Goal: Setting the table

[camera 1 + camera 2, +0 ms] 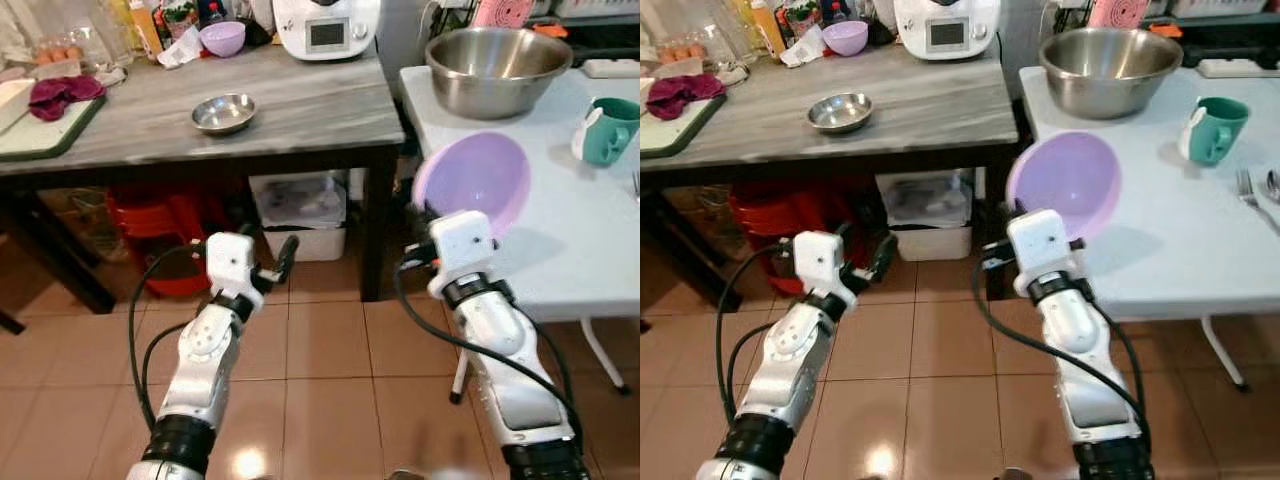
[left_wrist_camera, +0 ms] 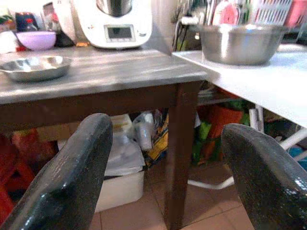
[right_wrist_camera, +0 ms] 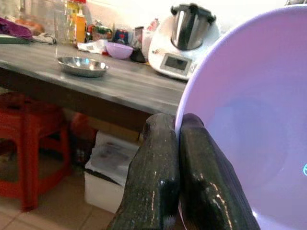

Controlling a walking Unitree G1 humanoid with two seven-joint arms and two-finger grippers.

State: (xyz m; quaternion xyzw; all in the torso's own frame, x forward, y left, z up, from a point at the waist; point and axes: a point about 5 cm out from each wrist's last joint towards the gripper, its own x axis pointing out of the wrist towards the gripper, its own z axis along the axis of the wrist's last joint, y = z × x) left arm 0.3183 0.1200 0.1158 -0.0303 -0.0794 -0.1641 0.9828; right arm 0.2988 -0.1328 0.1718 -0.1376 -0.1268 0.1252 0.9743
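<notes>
The right hand (image 3: 176,143) pinches the rim of the tilted lilac plastic bowl (image 1: 475,182), held over the white desk (image 1: 570,250) edge. Level it, lower gently clear of the teal mug (image 1: 605,130), then release. The left hand (image 2: 168,167) hangs open, empty.

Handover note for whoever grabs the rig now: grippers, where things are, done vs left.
Right gripper: shut on the rim of the purple bowl, held tilted over the near edge of the white table.
Left gripper: open, empty, low in front of the grey wooden table.
On the white table: big steel bowl, green mug, fork.
On the grey table: small steel dish, a second small purple bowl.
Done: purple bowl picked up and at the white table.
Left: set it down, probably fetch more items.
</notes>
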